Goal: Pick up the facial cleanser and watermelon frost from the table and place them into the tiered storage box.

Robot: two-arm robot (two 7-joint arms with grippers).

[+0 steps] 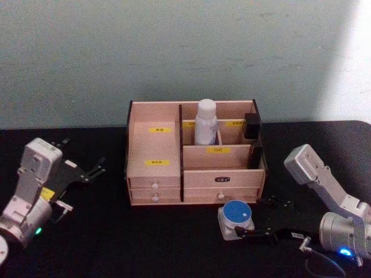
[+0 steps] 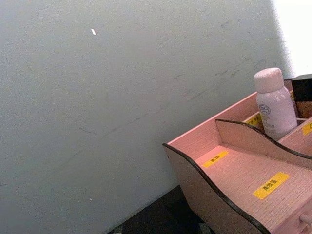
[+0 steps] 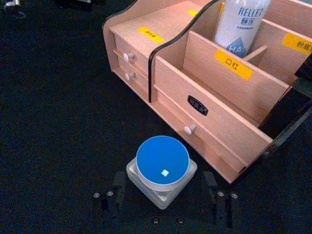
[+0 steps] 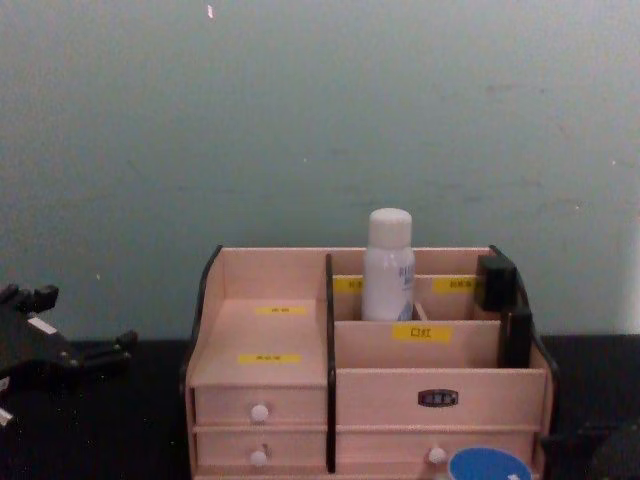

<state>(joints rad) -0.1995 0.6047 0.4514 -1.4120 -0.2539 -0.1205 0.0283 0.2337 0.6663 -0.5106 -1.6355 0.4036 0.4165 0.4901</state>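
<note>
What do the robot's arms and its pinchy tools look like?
Both arms have blocky white shells and rounded silver-grey wrists. The left arm carries a yellow sticker and a small green light; the right arm has a blue light and a dark cable looping by its wrist. The left tool and right tool are black, with thin fingers.

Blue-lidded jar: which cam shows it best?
Right wrist view: the blue-lidded jar sits whole and large inside the open right gripper, in front of the tiered storage box. Head view shows it smaller; chest view catches just part of its lid at the bottom edge. Left gripper idles left of the box.
</note>
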